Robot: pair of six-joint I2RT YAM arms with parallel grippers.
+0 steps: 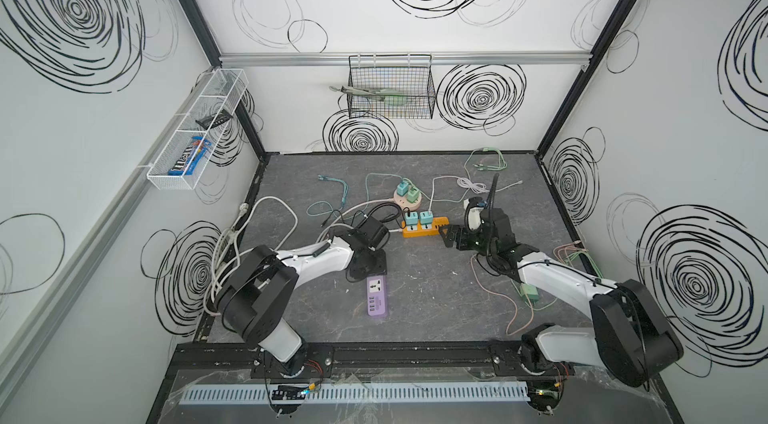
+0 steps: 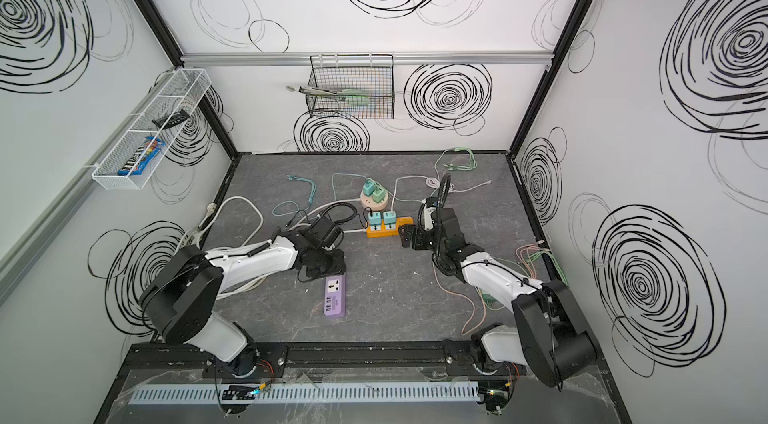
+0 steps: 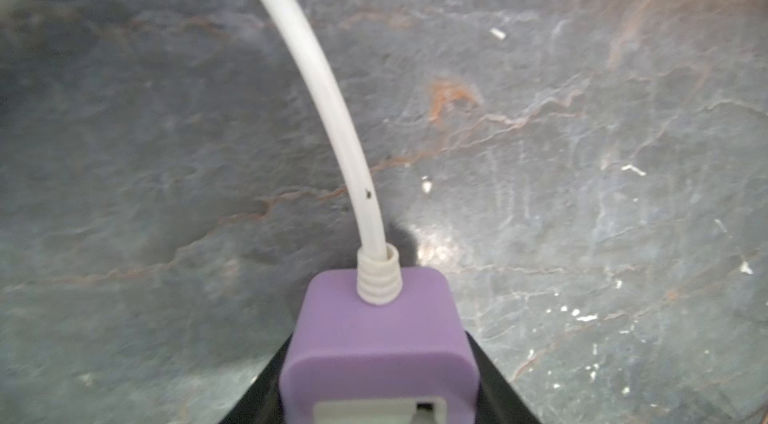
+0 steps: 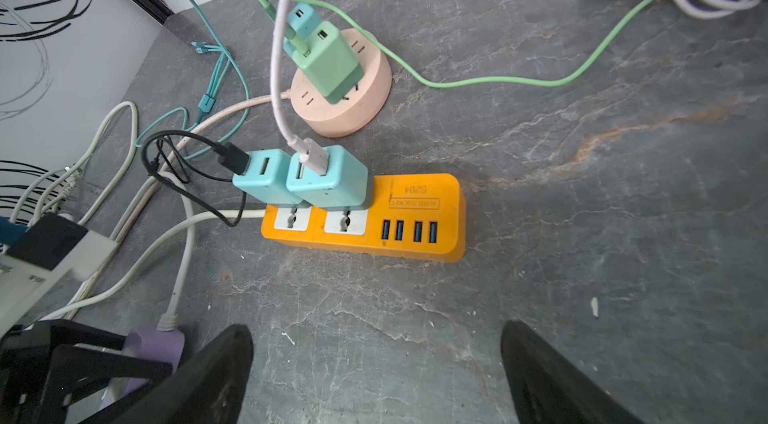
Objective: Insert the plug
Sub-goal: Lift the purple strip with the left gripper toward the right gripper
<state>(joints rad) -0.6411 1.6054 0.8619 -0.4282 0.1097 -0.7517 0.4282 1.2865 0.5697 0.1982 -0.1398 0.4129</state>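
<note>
Looking down: my left pincer (image 3: 380,384) is clamped across the cord end of the purple plastic power strip (image 1: 377,298) on the grey marbled desk (image 1: 424,309). My right pincer (image 4: 376,363) hangs with jaws wide apart near the orange power strip (image 4: 365,218). I take the small mint-green plug block (image 1: 530,292), lying beside my right arm, as the one to insert. It looks light, rigid and slick-sided, so I'd grip its flat flanks. Its prongs are hidden, thin cables tangle around it, and neither wrist view shows it.

White links (image 1: 316,262), black joints (image 1: 257,280), perhaps red wires (image 1: 318,367)
</note>
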